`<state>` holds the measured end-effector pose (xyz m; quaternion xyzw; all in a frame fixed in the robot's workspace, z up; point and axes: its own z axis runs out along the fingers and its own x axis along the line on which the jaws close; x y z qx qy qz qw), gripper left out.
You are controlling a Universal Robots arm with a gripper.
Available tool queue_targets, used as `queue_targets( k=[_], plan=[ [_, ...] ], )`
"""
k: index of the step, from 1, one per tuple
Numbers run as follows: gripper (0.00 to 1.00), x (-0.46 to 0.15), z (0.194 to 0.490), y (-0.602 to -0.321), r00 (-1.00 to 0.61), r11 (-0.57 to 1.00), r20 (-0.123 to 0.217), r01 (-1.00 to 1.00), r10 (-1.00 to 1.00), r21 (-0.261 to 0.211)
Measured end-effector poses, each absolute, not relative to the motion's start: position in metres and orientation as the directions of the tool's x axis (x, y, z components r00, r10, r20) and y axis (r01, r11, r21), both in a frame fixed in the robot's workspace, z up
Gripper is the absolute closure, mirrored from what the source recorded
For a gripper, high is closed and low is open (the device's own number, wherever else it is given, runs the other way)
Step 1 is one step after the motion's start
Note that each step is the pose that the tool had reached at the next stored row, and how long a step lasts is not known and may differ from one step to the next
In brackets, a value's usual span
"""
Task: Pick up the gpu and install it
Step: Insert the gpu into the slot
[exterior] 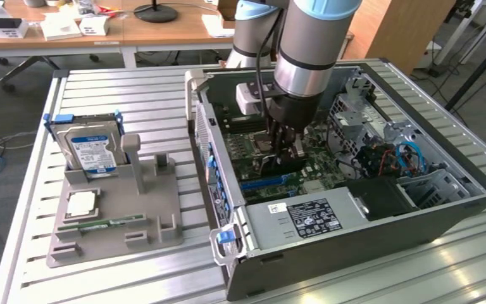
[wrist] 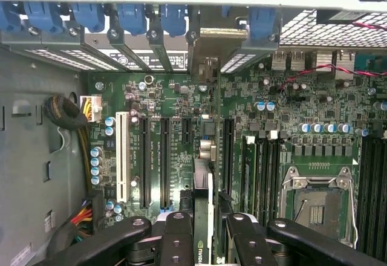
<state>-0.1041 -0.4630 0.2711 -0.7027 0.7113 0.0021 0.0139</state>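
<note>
The gripper (wrist: 207, 225) is pinching the gpu (wrist: 206, 157), one dark finger on each flat face of the card. It holds the card on edge, at right angles to the motherboard (wrist: 181, 97), because only in that pose can the lower edge meet a slot. In the exterior view the gripper (exterior: 283, 147) reaches straight down into the open computer case (exterior: 445, 215), with the gpu (exterior: 278, 166) hanging below it, low over the board. Its metal bracket end points toward the rear wall, where the blue latches (wrist: 127, 15) sit above the slot covers, so the card appears lined up with a gap there. It runs parallel to the long black expansion slots (wrist: 163, 157) beside it (whether its edge has seated I cannot tell). Seen edge-on, the card is thin and dark, with a green logo showing near the fingers. Outside the case, the hard drive (exterior: 91, 149) stands in the grey holder (exterior: 142, 215).
</note>
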Motion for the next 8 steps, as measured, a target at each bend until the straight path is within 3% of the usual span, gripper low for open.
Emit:
queue_targets(
  k=[8],
  plan=[
    [0.74, -0.1042, 0.2689, -0.463, -0.012, 0.012, -0.022, -1.0, -1.0, -0.016]
  ],
)
